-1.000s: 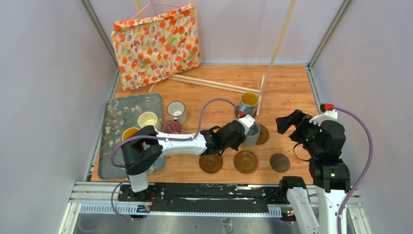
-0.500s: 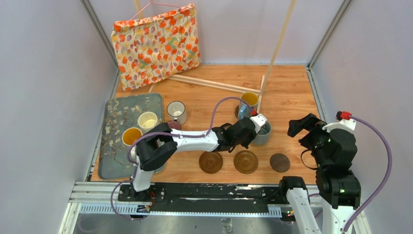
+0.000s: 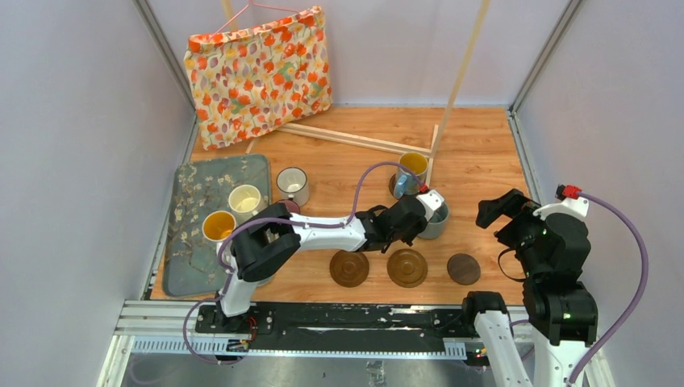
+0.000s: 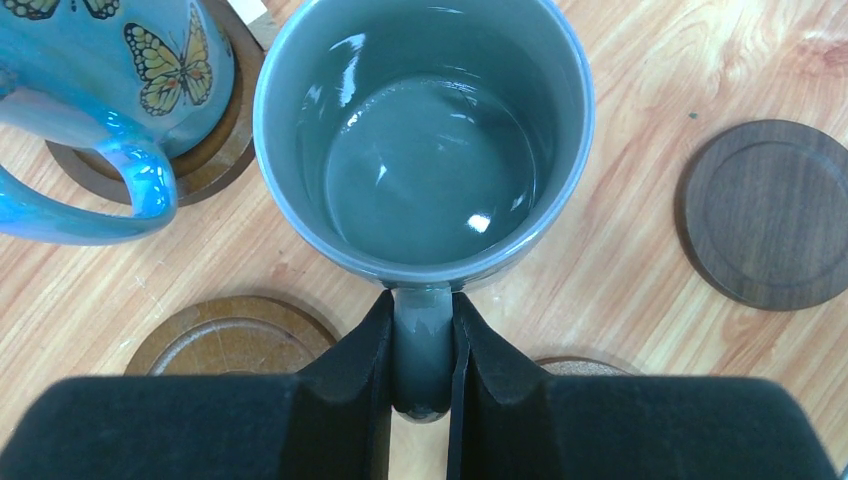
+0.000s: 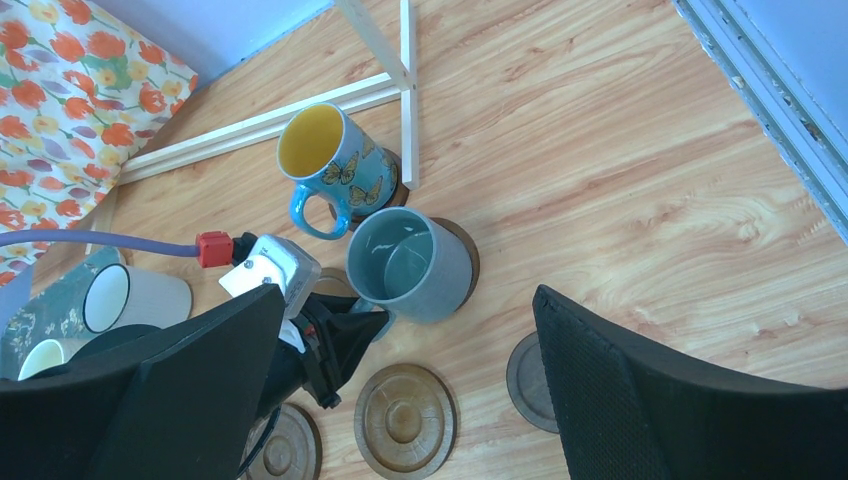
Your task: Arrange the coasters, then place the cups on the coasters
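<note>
my left tool point(image 4: 420, 335) grips the grey-blue mug point(image 4: 425, 150) by its handle, over a coaster point(image 5: 468, 252) just beside the blue mug point(image 5: 325, 160) — right tool point(image 3: 498, 207) wide, empty.

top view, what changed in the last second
The left gripper, shut on the handle of the grey-blue mug throughout, carried it rightward over the coaster beside it. The right gripper, open, drew back to the right. The blue butterfly mug, the three front coasters and the white mug stayed put.
</note>
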Motion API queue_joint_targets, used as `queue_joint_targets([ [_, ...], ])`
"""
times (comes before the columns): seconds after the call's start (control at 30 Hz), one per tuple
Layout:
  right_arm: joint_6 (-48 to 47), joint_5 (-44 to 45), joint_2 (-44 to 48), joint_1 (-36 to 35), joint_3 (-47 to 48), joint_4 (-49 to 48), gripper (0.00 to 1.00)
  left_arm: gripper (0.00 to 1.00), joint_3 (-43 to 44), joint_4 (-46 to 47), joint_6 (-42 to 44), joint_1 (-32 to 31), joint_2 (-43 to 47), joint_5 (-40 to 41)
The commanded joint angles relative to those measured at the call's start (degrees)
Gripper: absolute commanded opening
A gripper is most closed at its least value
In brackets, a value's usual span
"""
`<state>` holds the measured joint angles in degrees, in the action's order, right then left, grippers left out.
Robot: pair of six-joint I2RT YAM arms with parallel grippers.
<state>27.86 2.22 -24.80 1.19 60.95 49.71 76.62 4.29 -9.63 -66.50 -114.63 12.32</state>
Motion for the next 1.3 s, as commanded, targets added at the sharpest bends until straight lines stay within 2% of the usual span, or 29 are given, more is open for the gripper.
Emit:
queue_joint_targets([
  [0.0, 0.1, 0.4, 0.2, -0.9, 0.3, 0.4, 1.00, 0.00, 2.7, 5.3, 1.1, -0.4, -0.3, 3.4],
  [0.37, -0.3, 0.1, 0.1, -0.9, 0.2, 0.2, 1.00, 0.00, 3.9, 5.3, 1.1, -0.4, -2.5, 2.0],
  [0.87, -0.2, -0.7, 0.3, -0.9, -0.8, -0.4, 1.00, 0.00, 2.2, 5.4, 1.3, -0.3, -0.6, 5.3],
  [1.27, -0.2, -0.9, 0.4, -0.8, -1.1, -0.6, 1.00, 0.00, 1.3, 5.4, 0.3, -0.3, -0.1, 0.7],
])
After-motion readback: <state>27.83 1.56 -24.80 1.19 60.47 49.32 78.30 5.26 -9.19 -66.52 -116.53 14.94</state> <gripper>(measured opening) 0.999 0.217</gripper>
